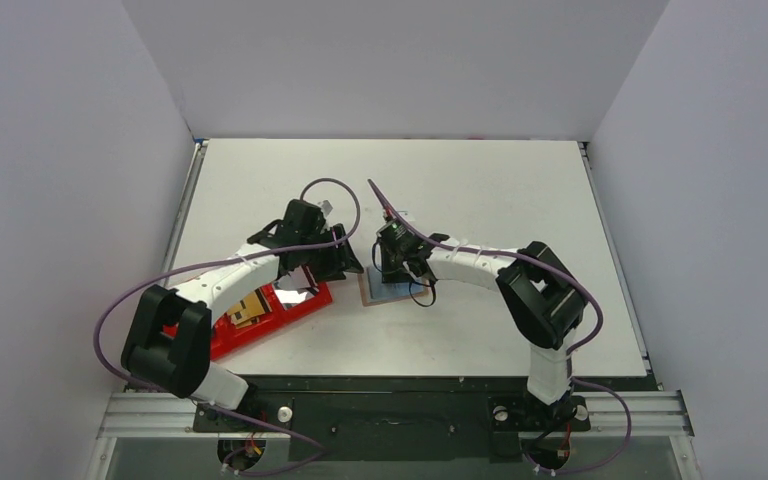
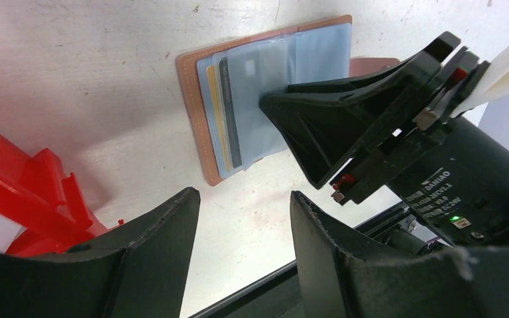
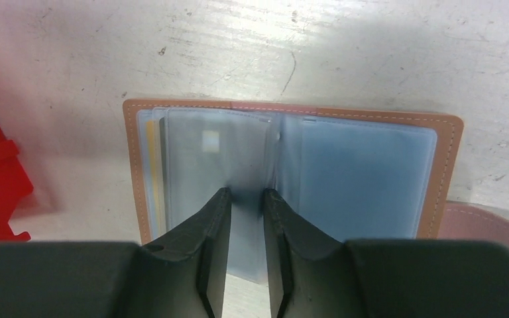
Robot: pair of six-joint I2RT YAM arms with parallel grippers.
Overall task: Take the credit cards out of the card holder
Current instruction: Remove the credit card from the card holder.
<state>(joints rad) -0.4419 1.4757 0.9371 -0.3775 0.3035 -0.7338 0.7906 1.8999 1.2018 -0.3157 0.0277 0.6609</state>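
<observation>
The holder lies open on the surface, three o'clock from the tray, so the right end effector, nearly closed at a card, grip unclear, can slide it out; the left end effector hovers half-open, empty.

The white table fills the centre of the frame, enclosed by pale walls. The left arm arcs from the lower left toward the centre. The left fingers hang just past the upper right end of the red tray. The tray holds a small tan item. The right arm reaches from the lower right. The right fingers point down onto the card holder, which lies open and flat just right of the tray. Finger opening cannot be read on either arm here.
</observation>
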